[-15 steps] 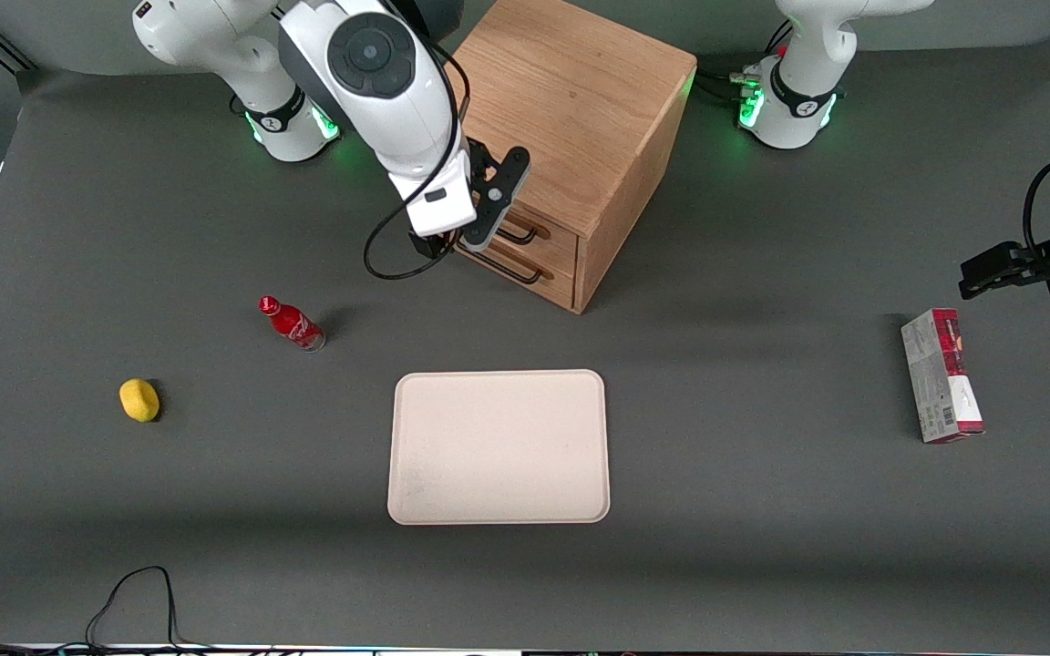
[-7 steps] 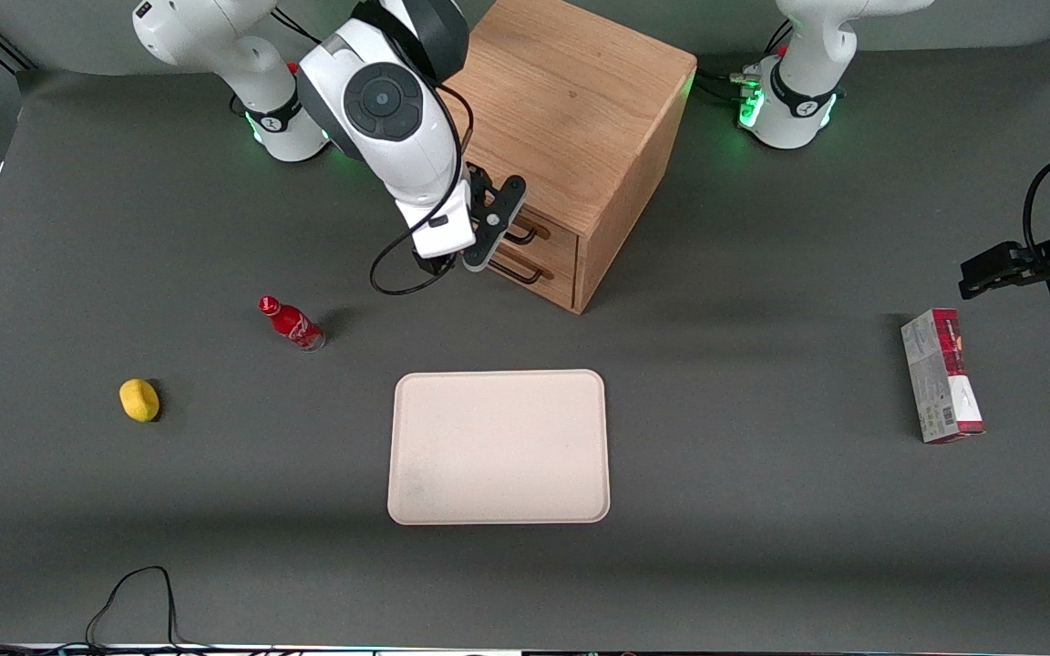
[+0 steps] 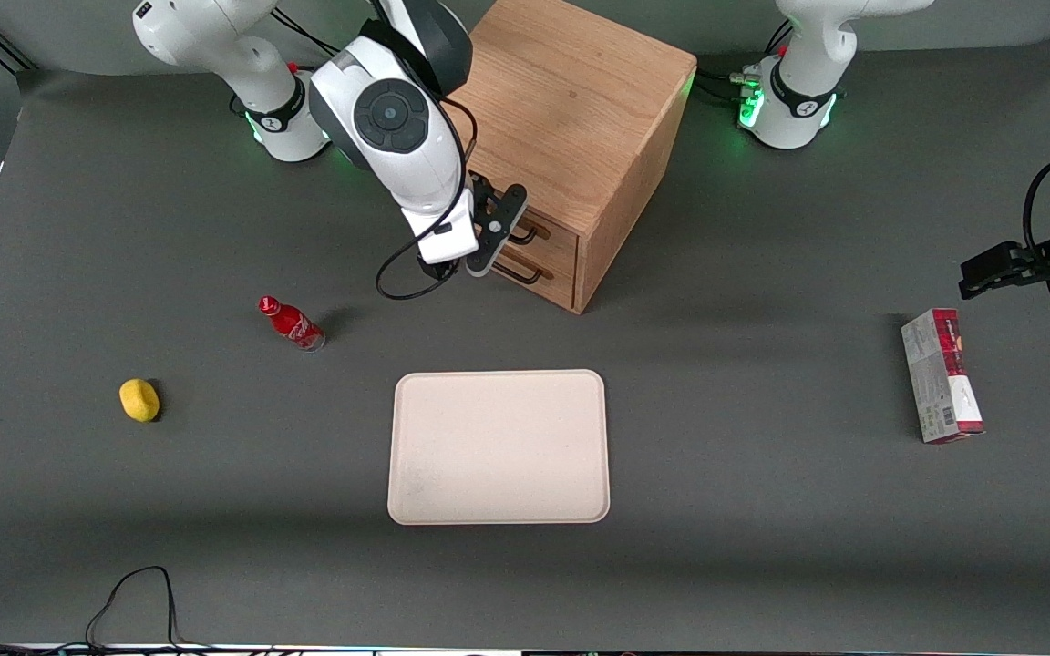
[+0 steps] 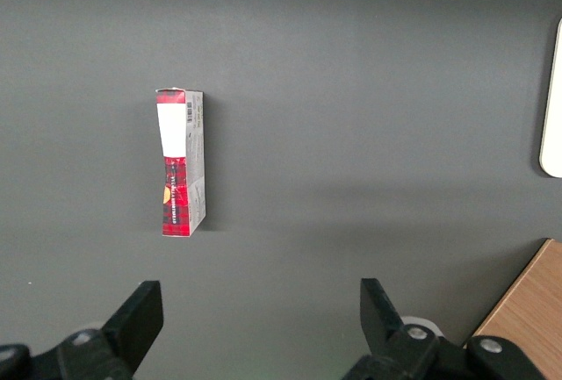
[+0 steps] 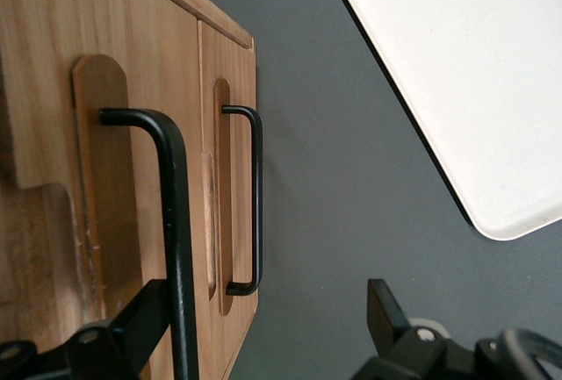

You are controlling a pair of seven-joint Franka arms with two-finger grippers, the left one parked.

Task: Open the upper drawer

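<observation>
The gripper of the right arm sits directly in front of the cabinet, level with the drawer fronts. Its jaws are spread wide and hold nothing. In the right wrist view, one finger lies against the wood of the drawer face, while the other finger stands clear over the dark table. The black wire handle of the upper drawer passes between the two fingers — no contact with either pad is visible.

The upper drawer is closed, flush with the cabinet face. The lower drawer is closed as well; its matching handle runs parallel, just beside the upper one.

In the front view, taking the gripper as the dial centre:
- Cabinet body — 1 o'clock, near the centre of the table's back edge.
- Cream tray — 6 o'clock, nearer the camera, well apart from the cabinet.
- Red bottle — 8 o'clock, toward the working arm's end, lying tilted on the table.
- Yellow lemon-shaped item — 8 o'clock, farther out than the bottle.
- Red-and-grey carton — 4 o'clock, toward the parked arm's end of the table.
</observation>
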